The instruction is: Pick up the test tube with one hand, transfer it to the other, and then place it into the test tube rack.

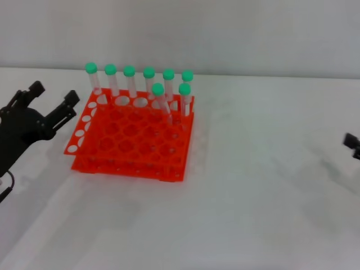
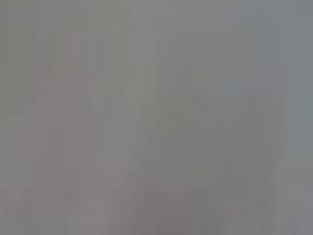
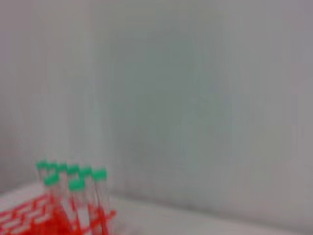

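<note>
The orange test tube rack [image 1: 132, 138] stands on the white table left of centre. Several green-capped clear tubes [image 1: 149, 81] stand upright in its far rows, two of them [image 1: 159, 97] one row nearer. No loose tube lies on the table. My left gripper [image 1: 53, 104] is at the left edge, just left of the rack, open and empty. My right gripper [image 1: 353, 146] barely shows at the right edge, far from the rack. The right wrist view shows the rack [image 3: 29, 215] and the capped tubes [image 3: 73, 178] low in the picture. The left wrist view shows only plain grey.
The white table [image 1: 259, 191] runs wide to the right of and in front of the rack. A pale wall [image 1: 225, 34] backs the table.
</note>
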